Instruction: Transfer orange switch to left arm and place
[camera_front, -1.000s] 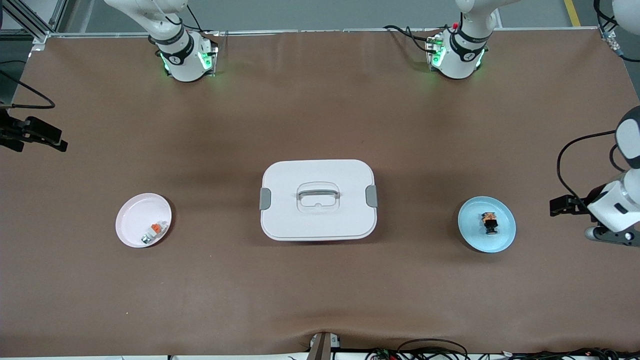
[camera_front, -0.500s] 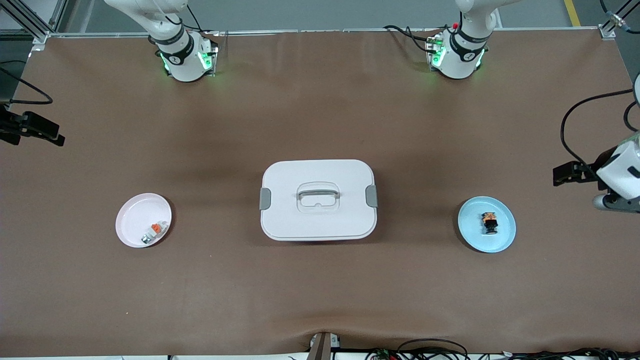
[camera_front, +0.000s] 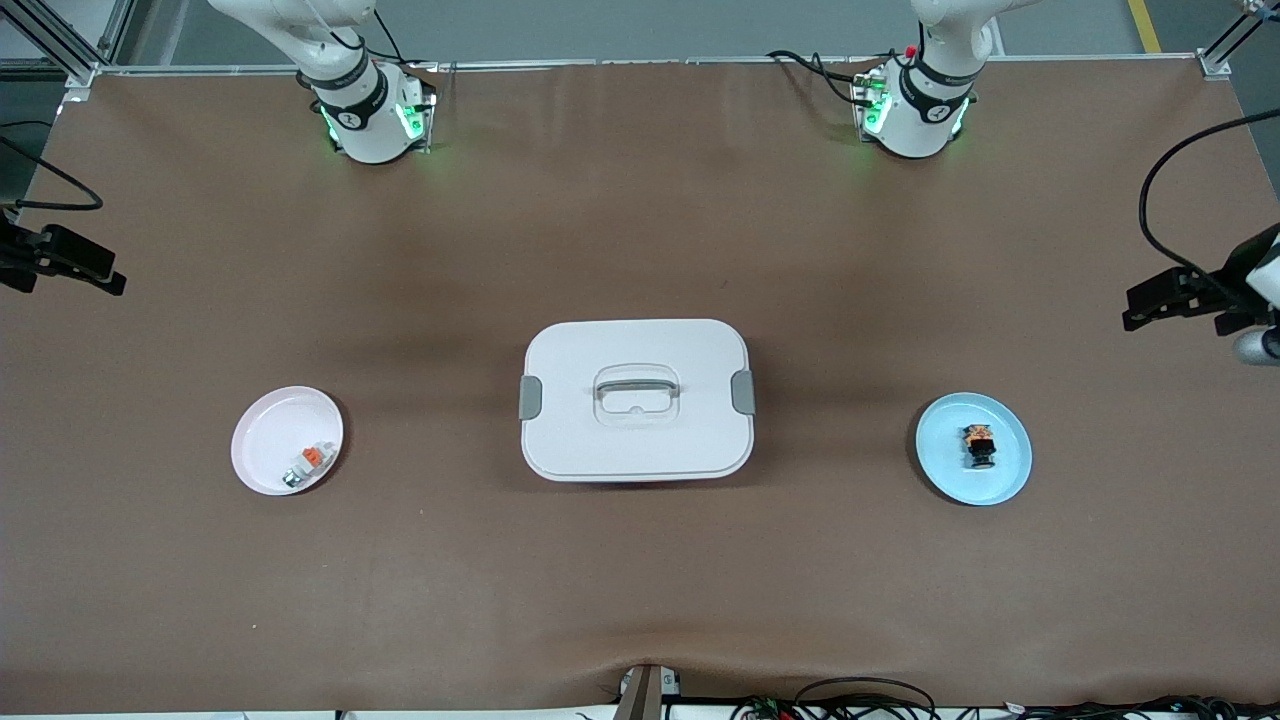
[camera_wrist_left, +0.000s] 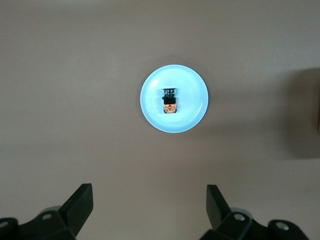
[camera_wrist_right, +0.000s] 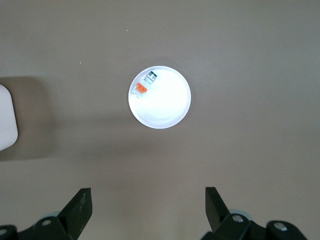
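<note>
Apparently the job was done: the orange switch (camera_front: 979, 446) lay on its blue plate (camera_front: 1010, 480) at frame right, beside the box (camera_front: 636, 400), while the left claw (camera_wrist_left: 150, 210) and right claw (camera_wrist_right: 148, 209) hung spread and empty.

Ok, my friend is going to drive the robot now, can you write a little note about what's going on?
Left gripper: open, empty, up over the table at the left arm's end, looking down on the blue plate.
Right gripper: open, empty, up over the right arm's end, above the white plate.
Orange switch: lying on the blue plate.
Box: closed, mid-table between the two plates.
White plate holds a small white-grey piece with an orange tab.
Done: switch handed to the left arm and placed on the blue plate.
Left: nothing but for the left arm to finish drawing back.
</note>
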